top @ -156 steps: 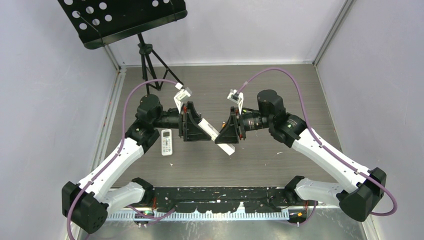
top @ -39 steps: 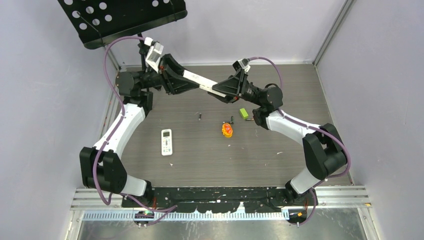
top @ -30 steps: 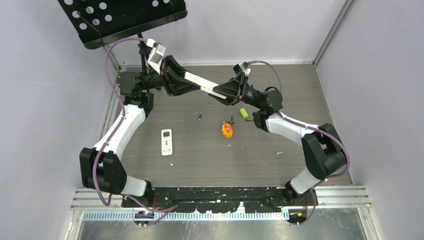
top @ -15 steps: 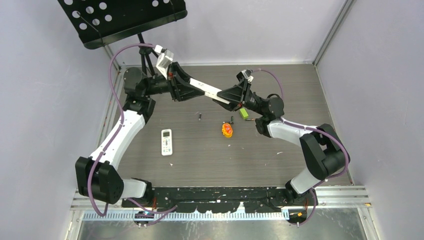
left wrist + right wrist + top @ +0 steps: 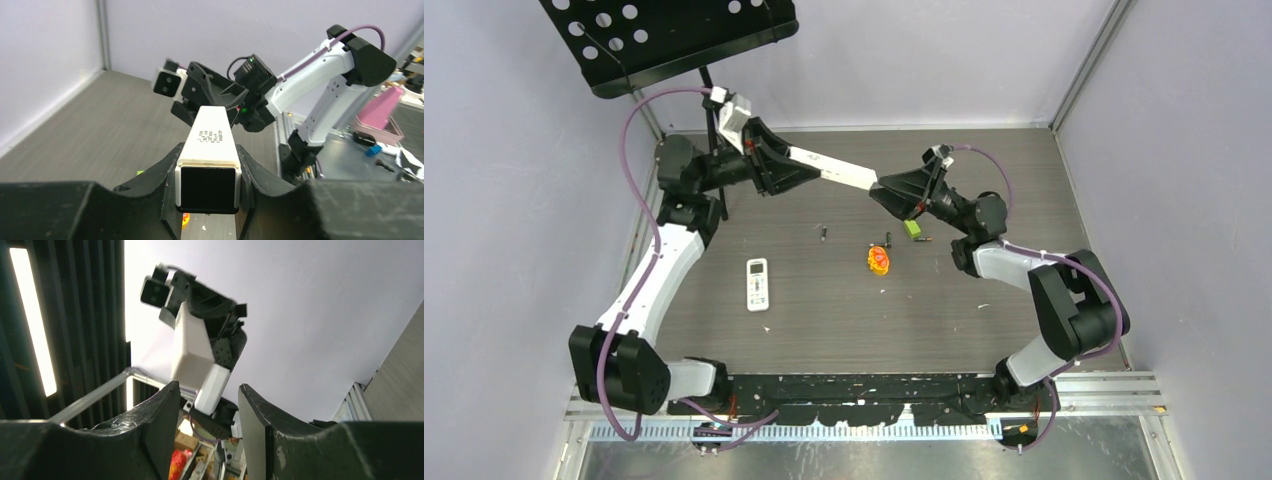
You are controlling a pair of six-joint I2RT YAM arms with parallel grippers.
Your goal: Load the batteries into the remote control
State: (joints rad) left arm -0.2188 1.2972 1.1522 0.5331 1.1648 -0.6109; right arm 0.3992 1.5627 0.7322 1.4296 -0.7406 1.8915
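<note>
Remote control point(image 5: 832, 168): where's it at, and what does it look like? (benchrat)

It's up in the air over the far part of the surface point(image 5: 984, 330), roughly level. It's a long slim white bar with a squarish section. On the left wrist cam the near end is a dark square face, and there's a little patch of black print on top. The left fingers point(image 5: 165, 172) are pinching it from both sides near that end. The right fingers point(image 5: 160, 425) are spread wide with nothing between them, pointing at the free end from close by. (yam_watcher)

And the smaller bits? (benchrat)

All lying on the surface. There's a shorter white remote point(image 5: 757, 284) over on the left, then an orange-yellow toy point(image 5: 878, 260) around the middle, then a lime-green block point(image 5: 912, 227) under the right arm. The batteries point(image 5: 824, 233) are tiny slim dark cylinders. One lies alone left of the toy, and another is just beside the toy's far side. (yam_watcher)
</note>
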